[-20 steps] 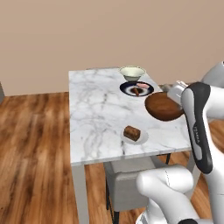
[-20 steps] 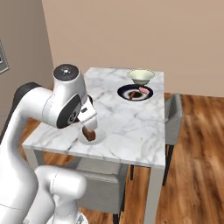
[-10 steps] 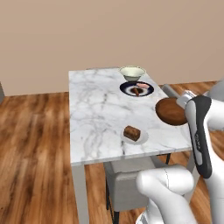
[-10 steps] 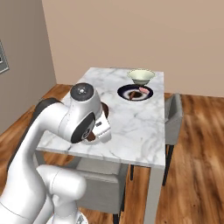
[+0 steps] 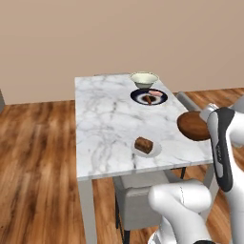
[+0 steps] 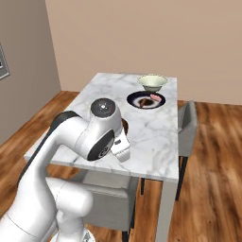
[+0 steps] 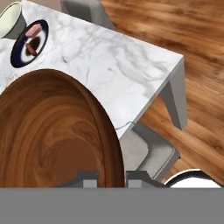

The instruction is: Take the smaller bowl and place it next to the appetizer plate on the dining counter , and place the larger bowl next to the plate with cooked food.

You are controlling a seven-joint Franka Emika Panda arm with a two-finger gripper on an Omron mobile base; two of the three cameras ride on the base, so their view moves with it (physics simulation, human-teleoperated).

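**Smaller bowl held over the near right corner of the dining counter**

Nearest the base, the gripper is closed on the rim of the smaller bowl, its two fingertips pinching the wall from inside and outside, as the hand view shows. The bowl hangs above the counter's near right edge, apart from the marble. It appears rigid, light and glossy, so it may slip or swing in a rim pinch; a firm hold at the rim, kept level, suits it best. Just left of it on the dining counter lies the appetizer plate with its brown block. A grey chair stands at the counter's right side. At the far end sits the plate with cooked food, and touching or just beside it, farther still, the larger bowl.
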